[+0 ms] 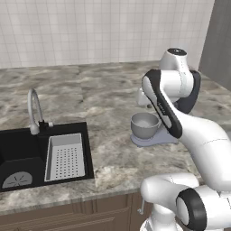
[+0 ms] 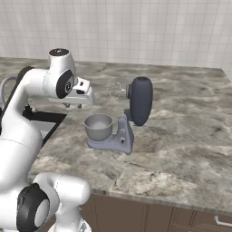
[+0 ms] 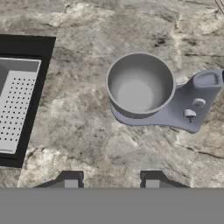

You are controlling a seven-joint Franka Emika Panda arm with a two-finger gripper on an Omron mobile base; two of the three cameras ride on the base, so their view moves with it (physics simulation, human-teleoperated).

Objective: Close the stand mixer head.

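We see the stand mixer head tilted up and back above the grey bowl on the table — our end effector hovers above, open, holding nothing.

You are looking at a rendered home kitchen. A marbled stone counter runs beneath a wall of pale square tiles, with brown wooden cabinet fronts under it. A black sink with a curved faucet holds a white perforated rack, and a small stand mixer sits nearby (its bowl is empty).
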